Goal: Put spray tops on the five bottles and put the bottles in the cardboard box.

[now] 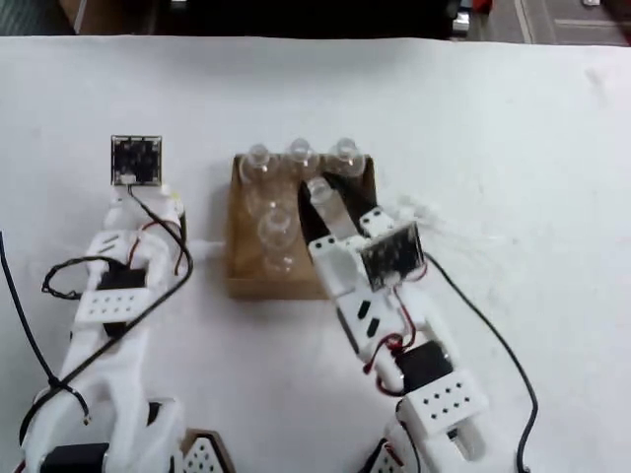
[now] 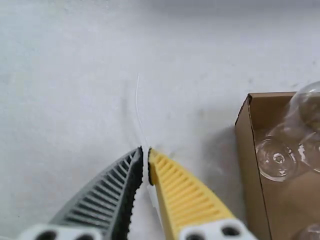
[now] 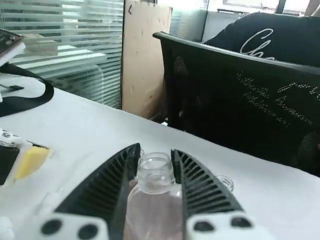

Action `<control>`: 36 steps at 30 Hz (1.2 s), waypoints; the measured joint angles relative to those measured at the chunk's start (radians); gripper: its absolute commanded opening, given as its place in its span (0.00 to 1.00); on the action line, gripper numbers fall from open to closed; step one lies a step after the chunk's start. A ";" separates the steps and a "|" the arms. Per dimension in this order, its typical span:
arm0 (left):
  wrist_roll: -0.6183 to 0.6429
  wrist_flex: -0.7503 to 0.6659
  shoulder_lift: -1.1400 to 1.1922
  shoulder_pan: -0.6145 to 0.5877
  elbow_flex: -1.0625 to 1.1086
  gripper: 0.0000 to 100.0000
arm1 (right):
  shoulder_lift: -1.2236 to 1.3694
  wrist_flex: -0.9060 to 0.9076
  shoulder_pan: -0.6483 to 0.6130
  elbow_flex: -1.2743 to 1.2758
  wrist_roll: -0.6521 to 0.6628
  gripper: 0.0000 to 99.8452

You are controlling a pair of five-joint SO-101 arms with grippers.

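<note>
The cardboard box [image 1: 237,281] stands at the table's middle with several clear, open-necked bottles [image 1: 276,229] upright inside. My right gripper [image 1: 320,202] hangs over the box's right side, shut on another clear bottle [image 3: 154,192] just below its open neck. In the right wrist view the black fingers [image 3: 197,187] clamp that bottle from both sides. My left gripper [image 2: 145,152] rests on the bare table left of the box [image 2: 250,165], its grey and yellow fingers shut together. A thin white strand [image 2: 138,102] lies on the table and runs in between their tips.
Some pale, clear bits [image 1: 422,212] lie on the table just right of the box. A black chair [image 3: 240,95] stands beyond the table's far edge. Red and black cables [image 1: 69,271] trail over both arms.
</note>
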 measured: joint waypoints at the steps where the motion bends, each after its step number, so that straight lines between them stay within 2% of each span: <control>1: 0.000 0.000 0.000 0.000 0.000 0.02 | 0.000 -0.081 0.002 0.051 0.000 0.02; 4: 0.000 0.000 0.000 0.000 0.000 0.02 | 0.000 -0.316 -0.002 0.183 0.000 0.02; 7: 0.000 0.000 0.000 0.000 0.000 0.02 | -0.002 -0.422 0.000 0.238 -0.002 0.02; 9: 0.000 0.000 0.000 0.000 0.000 0.02 | -0.002 -0.428 0.018 0.245 -0.040 0.02; 14: 0.000 0.000 0.000 0.000 0.000 0.02 | -0.002 -0.411 0.129 0.249 -0.245 0.02; 17: 0.000 0.000 0.000 0.000 0.000 0.02 | -0.002 -0.348 0.140 0.249 -0.299 0.02; 21: 0.000 0.000 0.000 0.000 0.000 0.02 | -0.002 -0.290 0.135 0.249 -0.310 0.02; 36: 0.000 0.000 0.000 0.000 0.000 0.02 | -0.002 -0.308 0.126 0.261 -0.310 0.02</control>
